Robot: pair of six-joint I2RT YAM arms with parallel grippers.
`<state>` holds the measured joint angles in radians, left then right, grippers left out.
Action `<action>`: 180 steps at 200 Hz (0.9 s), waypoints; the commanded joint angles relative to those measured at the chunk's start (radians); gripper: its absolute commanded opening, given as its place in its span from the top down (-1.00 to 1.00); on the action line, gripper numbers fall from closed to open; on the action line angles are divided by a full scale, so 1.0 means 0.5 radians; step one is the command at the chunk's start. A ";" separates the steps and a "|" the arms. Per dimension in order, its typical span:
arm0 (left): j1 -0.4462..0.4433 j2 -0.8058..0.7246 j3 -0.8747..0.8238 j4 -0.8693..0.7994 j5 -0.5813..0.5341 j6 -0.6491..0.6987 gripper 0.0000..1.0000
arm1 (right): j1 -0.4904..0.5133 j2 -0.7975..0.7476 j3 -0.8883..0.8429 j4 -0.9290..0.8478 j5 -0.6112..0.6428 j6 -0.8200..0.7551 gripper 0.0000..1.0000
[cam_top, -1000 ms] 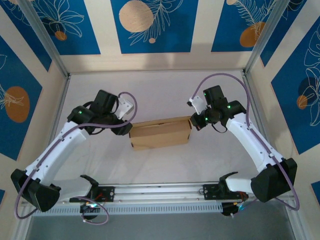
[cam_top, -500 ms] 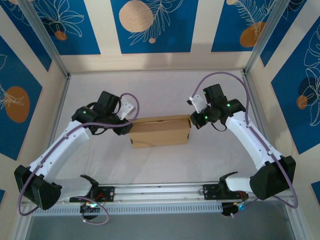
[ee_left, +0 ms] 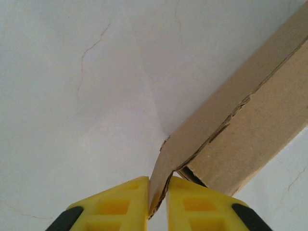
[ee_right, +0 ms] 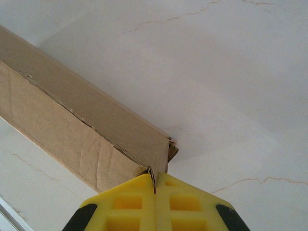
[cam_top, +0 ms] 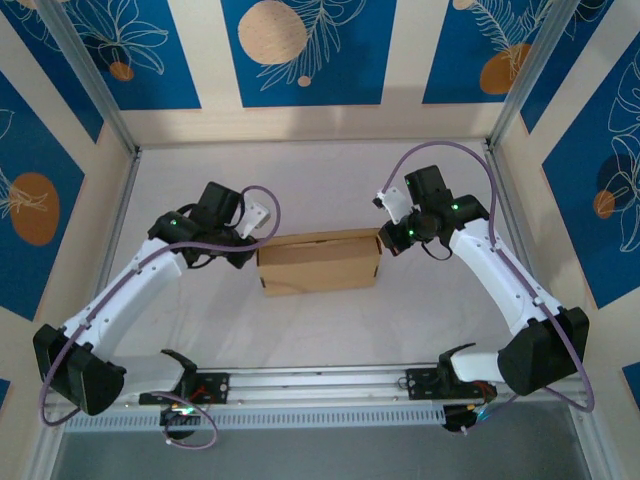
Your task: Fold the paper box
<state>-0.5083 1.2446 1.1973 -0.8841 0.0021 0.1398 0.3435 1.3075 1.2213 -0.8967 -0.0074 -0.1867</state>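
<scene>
Left gripper (ee_left: pixel 158 188): jaws have just come in from wide and now pinch a thin corner flap (ee_left: pixel 161 166) of the paper box (cam_top: pixel 320 262). The box runs up and right from its fingertips. Right gripper (ee_right: pixel 155 180): unchanged, clamped on the far end's edge. Both ends held, so the flaps look ready for tucking.

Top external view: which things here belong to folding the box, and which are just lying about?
Belongs to the job: paper box; left pincer, shut on its left-end flap; right pincer, shut on its right-end corner.
Just there: white table; metal rail along the near edge; blue patterned walls.
</scene>
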 commanded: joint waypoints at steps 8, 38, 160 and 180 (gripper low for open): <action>0.025 -0.044 -0.050 0.064 -0.023 -0.108 0.82 | -0.002 -0.043 0.020 -0.023 -0.057 0.083 1.00; 0.025 -0.007 -0.015 0.136 0.111 -0.339 1.00 | 0.044 -0.087 0.001 0.038 -0.044 0.279 1.00; 0.026 0.199 0.078 0.238 0.134 -0.785 1.00 | 0.059 0.130 0.174 -0.148 -0.018 1.193 1.00; 0.026 0.205 0.075 0.251 0.145 -0.818 1.00 | 0.060 0.140 0.176 -0.134 -0.020 1.249 1.00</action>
<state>-0.4992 1.3285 1.2205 -0.7605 0.0223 -0.2245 0.3721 1.3617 1.2888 -0.9215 0.0441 0.3435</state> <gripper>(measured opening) 0.045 0.066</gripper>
